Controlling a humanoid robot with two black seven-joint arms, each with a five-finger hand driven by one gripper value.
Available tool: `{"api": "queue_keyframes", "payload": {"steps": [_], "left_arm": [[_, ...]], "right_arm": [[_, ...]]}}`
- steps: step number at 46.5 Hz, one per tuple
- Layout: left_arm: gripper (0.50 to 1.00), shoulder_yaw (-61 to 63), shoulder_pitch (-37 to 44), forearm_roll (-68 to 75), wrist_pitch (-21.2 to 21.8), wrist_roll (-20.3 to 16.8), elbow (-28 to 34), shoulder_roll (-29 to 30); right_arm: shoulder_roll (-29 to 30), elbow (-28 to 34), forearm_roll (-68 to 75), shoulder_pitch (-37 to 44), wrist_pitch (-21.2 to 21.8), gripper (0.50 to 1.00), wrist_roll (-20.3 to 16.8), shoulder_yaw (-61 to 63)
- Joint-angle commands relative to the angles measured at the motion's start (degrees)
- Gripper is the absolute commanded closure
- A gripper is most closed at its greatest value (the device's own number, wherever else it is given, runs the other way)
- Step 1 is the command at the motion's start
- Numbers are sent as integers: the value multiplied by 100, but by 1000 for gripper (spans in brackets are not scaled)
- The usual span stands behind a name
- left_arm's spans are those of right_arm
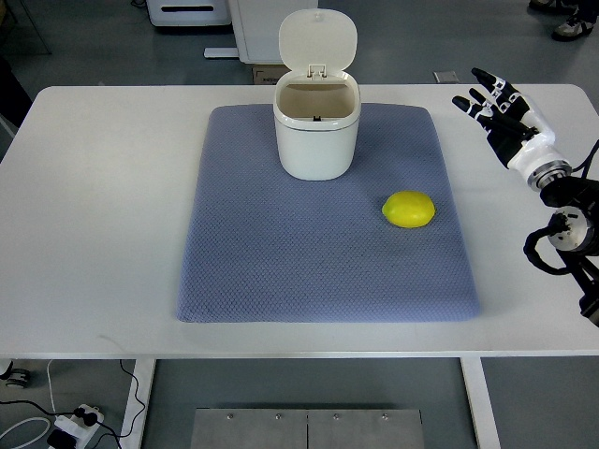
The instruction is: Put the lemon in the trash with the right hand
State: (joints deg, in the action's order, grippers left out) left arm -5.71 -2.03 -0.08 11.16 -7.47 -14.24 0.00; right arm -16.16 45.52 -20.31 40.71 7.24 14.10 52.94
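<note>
A yellow lemon lies on the right part of the blue-grey mat. A small white trash bin stands at the mat's far middle, its lid flipped up and its inside showing nothing. My right hand hovers over the table's far right, beyond the mat's edge and well to the right of the lemon. Its black and white fingers are spread and hold nothing. The left arm does not show.
The white table carries the mat. White equipment stands on the floor behind the table. A person's shoes show at the top right. A power strip and cables lie on the floor at the bottom left.
</note>
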Motion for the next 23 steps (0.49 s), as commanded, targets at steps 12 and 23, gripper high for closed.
{"api": "queue_keyframes", "payload": {"steps": [12,23], "left_arm": [[500,0,1,-1,0,0,0,0],[500,0,1,-1,0,0,0,0]], "right_arm": [[-19,9,238,138,331,500,-13,-161],[-10,-26,238,270,331,500,-21,-372]]}}
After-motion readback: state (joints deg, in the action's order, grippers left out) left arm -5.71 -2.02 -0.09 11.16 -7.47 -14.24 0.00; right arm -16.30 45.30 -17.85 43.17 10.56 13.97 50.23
